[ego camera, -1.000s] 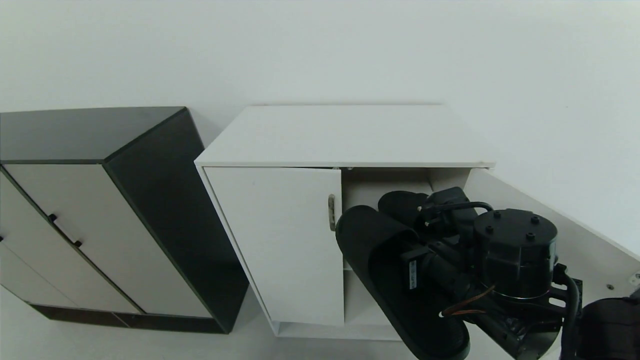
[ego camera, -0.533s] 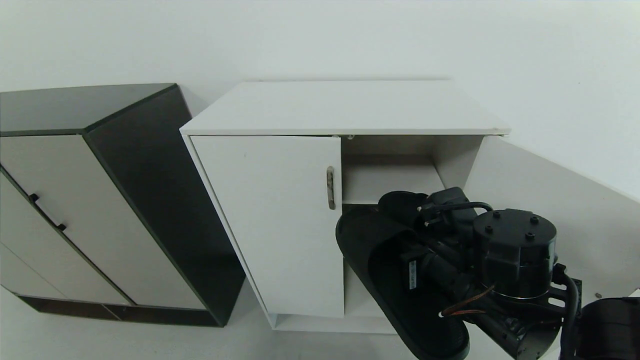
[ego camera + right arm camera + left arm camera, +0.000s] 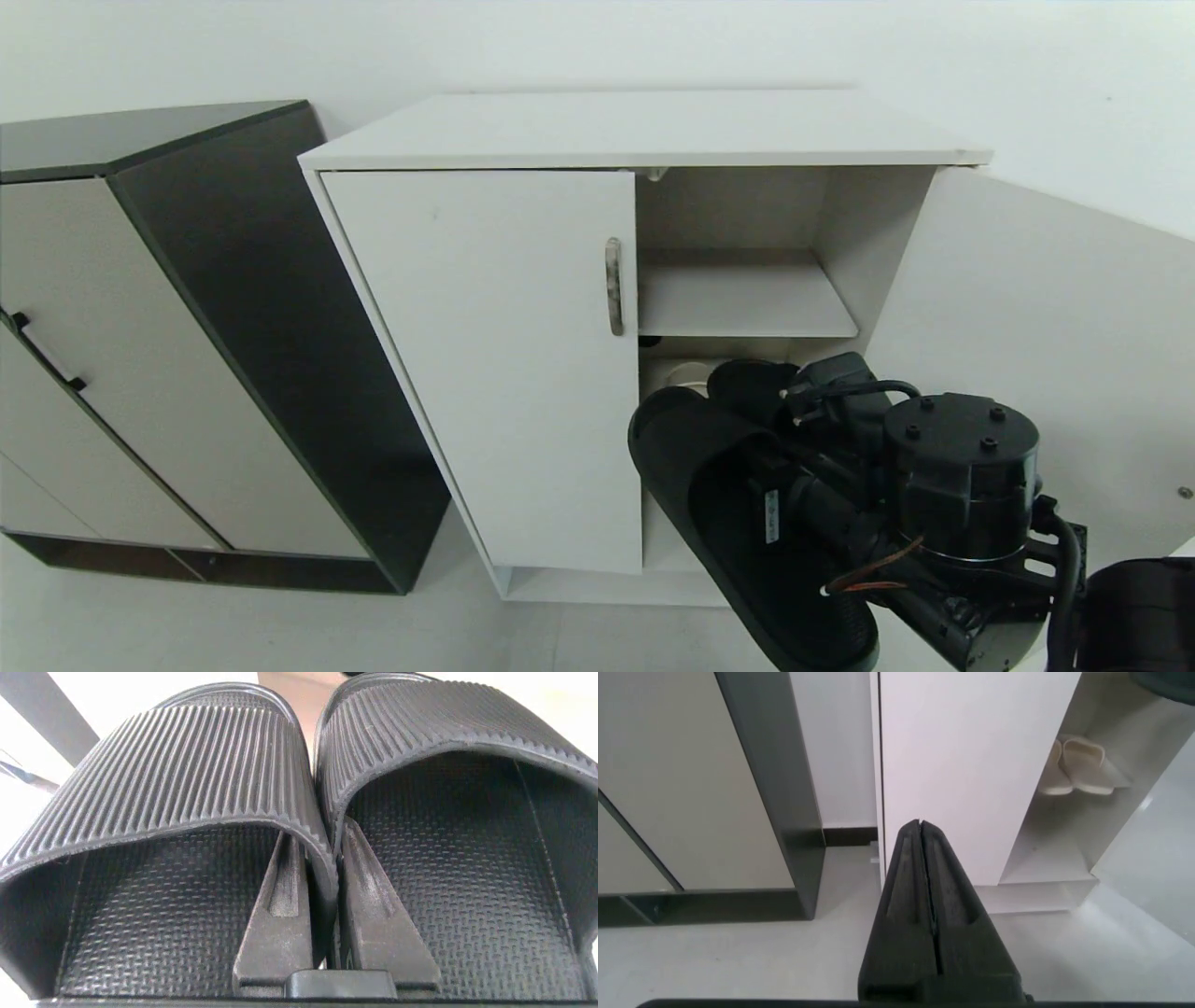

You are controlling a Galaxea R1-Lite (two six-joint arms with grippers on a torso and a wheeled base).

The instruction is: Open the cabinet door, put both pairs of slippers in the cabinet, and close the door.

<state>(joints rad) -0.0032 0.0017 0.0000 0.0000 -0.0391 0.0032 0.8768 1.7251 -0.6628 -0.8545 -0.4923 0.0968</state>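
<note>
**Nearer the open cabinet, black pair gripped**

Sees further into the white cabinet than a second ago, by a shift of the head camera. Holds the black slippers in front of the open right half. Shows, from the right wrist, the right claw clenched on their touching inner walls. Shows, from the left wrist, the left claw shut on nothing and beige slippers side by side inside, below the upper shelf; gives from the head just a pale edge of them.
</note>
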